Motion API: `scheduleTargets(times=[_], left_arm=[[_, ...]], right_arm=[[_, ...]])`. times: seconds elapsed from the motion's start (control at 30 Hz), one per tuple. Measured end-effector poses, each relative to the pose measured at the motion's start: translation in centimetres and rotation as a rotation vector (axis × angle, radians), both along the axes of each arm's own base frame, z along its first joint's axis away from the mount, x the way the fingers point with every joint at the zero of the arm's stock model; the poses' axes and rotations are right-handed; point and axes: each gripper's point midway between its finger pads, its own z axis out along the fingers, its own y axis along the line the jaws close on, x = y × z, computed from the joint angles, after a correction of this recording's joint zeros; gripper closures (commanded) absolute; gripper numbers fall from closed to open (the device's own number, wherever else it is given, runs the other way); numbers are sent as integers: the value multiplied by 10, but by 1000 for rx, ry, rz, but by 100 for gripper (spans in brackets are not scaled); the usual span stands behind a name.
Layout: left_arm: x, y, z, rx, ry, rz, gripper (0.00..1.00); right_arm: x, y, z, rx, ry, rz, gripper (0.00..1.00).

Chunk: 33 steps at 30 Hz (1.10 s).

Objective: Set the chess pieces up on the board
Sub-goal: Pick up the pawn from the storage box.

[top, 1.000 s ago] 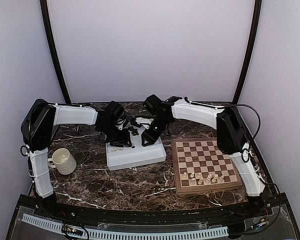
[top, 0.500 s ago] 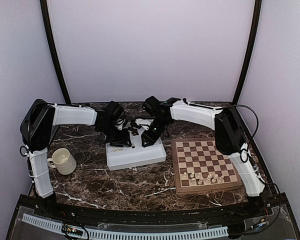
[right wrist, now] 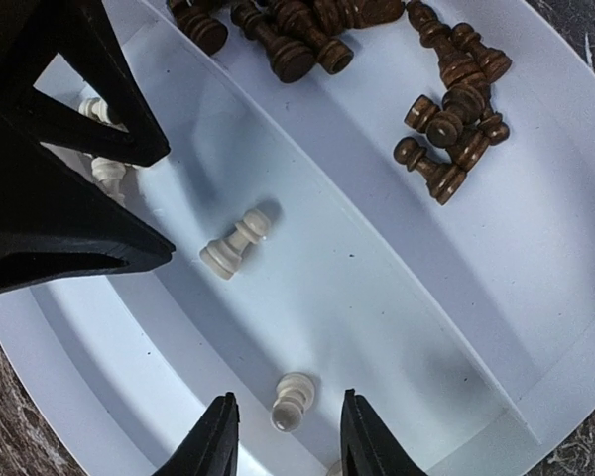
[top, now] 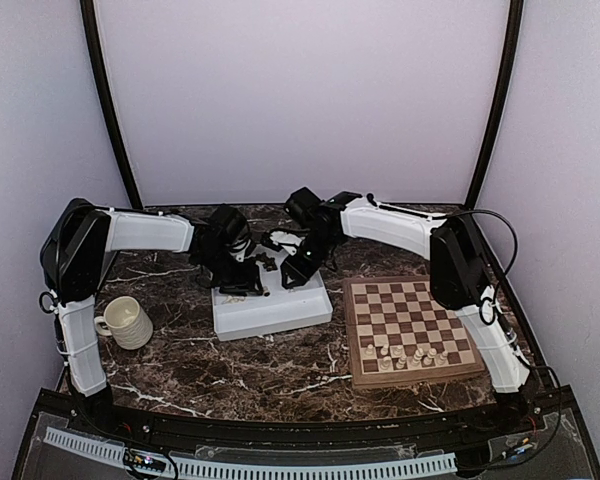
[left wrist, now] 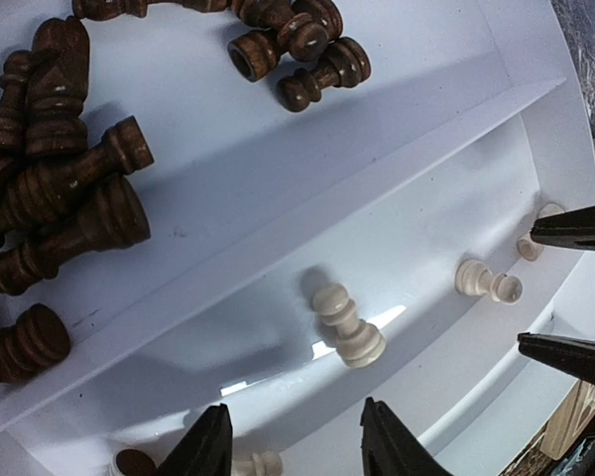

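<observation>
Over the white rectangular divided tray [right wrist: 407, 327], right gripper [right wrist: 286, 412] stands open astride a small cream-white turned chess piece [right wrist: 292, 402] resting on the tray floor, left gripper [left wrist: 296, 416] open and empty nearby; recommend centring, closing squarely, then lifting clear toward the tan-and-brown checked wooden board [top: 410, 318].

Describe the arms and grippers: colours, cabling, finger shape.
Left arm and right arm: white link shells, black joint housings, thin black cables looped outside. Left gripper and right gripper: all black, fingers tapering to pointed tips. No markings legible.
</observation>
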Motion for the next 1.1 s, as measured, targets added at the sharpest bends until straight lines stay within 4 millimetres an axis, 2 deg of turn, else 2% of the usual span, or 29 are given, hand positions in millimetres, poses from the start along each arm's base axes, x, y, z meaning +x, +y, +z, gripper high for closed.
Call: scheduleTargets(times=[0.33, 0.83, 0.97, 1.1], left_arm=[[-1, -1, 0, -7, 4, -6, 53], [-1, -1, 0, -6, 2, -10, 53], [-2, -1, -1, -5, 4, -10, 53], [-3, 0, -2, -3, 7, -11, 53]], right_arm=[[3, 2, 2, 7, -9, -7, 63], [6, -4, -14, -39, -17, -14, 66], [4, -5, -18, -46, -11, -9, 73], [3, -5, -19, -51, -9, -5, 84]])
